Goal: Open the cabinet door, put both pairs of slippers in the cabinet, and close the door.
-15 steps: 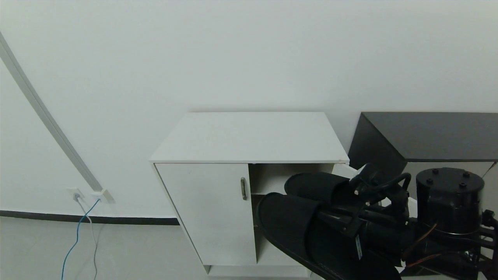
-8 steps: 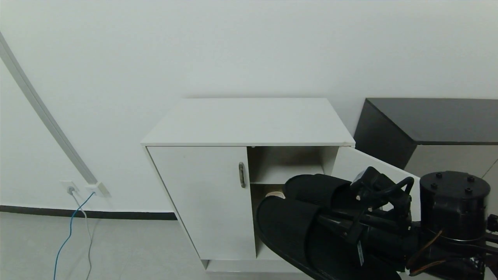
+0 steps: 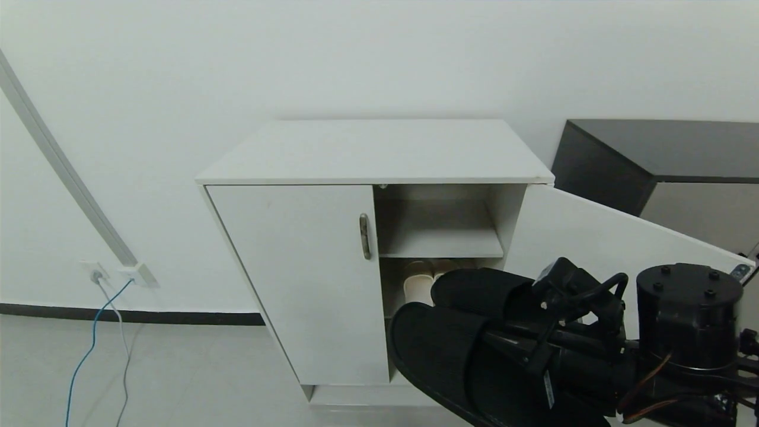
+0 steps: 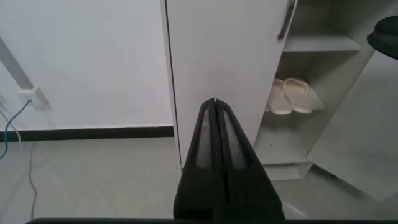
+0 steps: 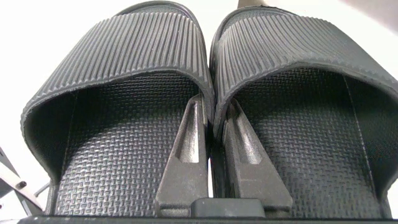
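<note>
Nearer now to cabinet (image 3: pixel 379 151), right hand (image 5: pixel 214 109) clamped on black slippers (image 3: pixel 439 344), left hand (image 4: pixel 214 109) together, beige pair (image 4: pixel 289 96) inside.

The black slippers (image 3: pixel 442 347) are running off the head view's bottom edge and covering most of the beige slippers (image 3: pixel 417 289) inside the cabinet (image 3: pixel 379 151).

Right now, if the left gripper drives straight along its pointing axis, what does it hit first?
Most likely the closed left door of the cabinet: the shut left gripper aims squarely at its panel in the wrist view. How far off the door is, I can't judge.
</note>
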Available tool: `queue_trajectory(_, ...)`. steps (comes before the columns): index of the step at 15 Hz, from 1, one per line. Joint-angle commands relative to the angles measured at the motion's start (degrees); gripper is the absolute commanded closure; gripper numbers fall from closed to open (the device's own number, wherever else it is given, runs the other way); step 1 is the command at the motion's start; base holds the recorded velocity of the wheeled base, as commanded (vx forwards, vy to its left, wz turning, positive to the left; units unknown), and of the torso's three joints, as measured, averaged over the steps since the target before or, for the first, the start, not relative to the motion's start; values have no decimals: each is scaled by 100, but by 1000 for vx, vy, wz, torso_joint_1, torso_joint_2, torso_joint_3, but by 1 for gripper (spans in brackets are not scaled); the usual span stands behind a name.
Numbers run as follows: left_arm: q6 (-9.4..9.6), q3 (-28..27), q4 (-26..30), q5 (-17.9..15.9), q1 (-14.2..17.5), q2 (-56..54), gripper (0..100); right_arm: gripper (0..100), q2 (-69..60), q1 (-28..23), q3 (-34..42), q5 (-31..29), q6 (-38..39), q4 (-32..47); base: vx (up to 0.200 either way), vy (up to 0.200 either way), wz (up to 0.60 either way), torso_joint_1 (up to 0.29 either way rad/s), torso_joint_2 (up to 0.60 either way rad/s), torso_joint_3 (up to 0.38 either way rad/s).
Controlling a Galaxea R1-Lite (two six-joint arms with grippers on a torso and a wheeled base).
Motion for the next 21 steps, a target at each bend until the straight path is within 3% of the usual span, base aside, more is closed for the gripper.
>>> queue_trajectory(1,-1,1,-1,1,4,0,100,100,34,5,3,1,2,-3,0,0,0,-168,496,310)
queue_trajectory(16,8,1,-1,1,4,0,100,100,157,128,82,27,2,-12,0,0,0,-94,458,361)
queue_trajectory(21,-1,1,-1,1,4,0,100,100,184,172,82,36,2,-12,0,0,0,0,97,101)
